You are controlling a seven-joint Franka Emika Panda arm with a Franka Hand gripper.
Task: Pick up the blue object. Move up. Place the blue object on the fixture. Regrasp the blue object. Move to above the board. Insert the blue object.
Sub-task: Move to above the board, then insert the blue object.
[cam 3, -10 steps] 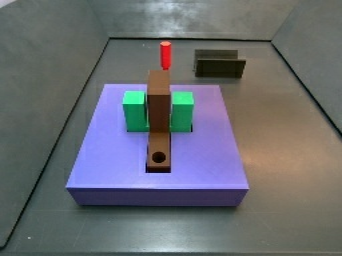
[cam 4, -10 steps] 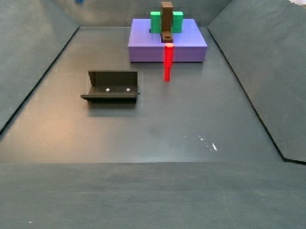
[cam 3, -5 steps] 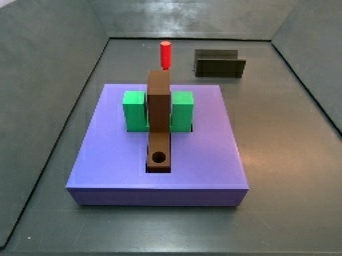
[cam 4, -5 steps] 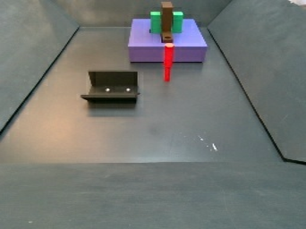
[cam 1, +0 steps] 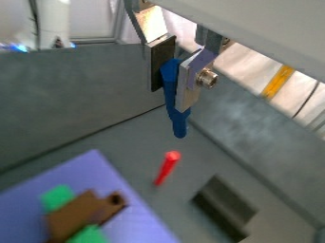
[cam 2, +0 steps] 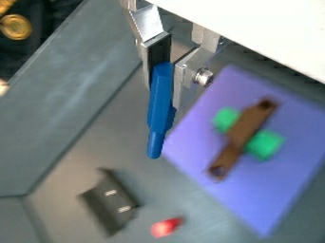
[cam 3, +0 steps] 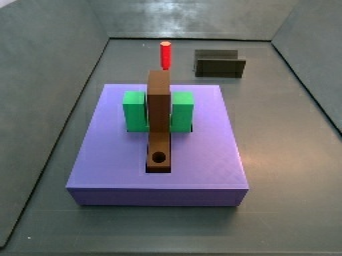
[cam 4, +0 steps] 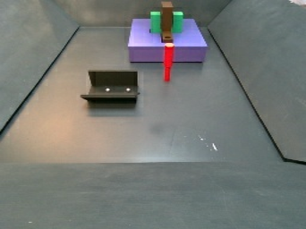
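Note:
In both wrist views my gripper point(cam 1: 174, 81) point(cam 2: 172, 71) is shut on the blue object point(cam 1: 177, 119) point(cam 2: 156, 123), a slim blue peg that hangs down past the fingertips, high above the floor. The fixture point(cam 3: 219, 64) point(cam 4: 111, 86) stands empty on the grey floor; it also shows in both wrist views point(cam 1: 229, 204) point(cam 2: 112, 199). The lavender board point(cam 3: 201, 150) point(cam 4: 185, 49) point(cam 1: 127, 171) point(cam 2: 286, 171) carries two green blocks point(cam 3: 135, 110) and a brown bar point(cam 3: 159, 120) with a round hole point(cam 3: 159, 158). The gripper and the blue object are out of both side views.
A red peg point(cam 3: 166, 54) point(cam 4: 167, 63) stands upright on the floor just off the board's edge; it also shows in both wrist views point(cam 1: 166, 168) point(cam 2: 164, 227). Dark sloping walls point(cam 4: 36, 80) enclose the floor.

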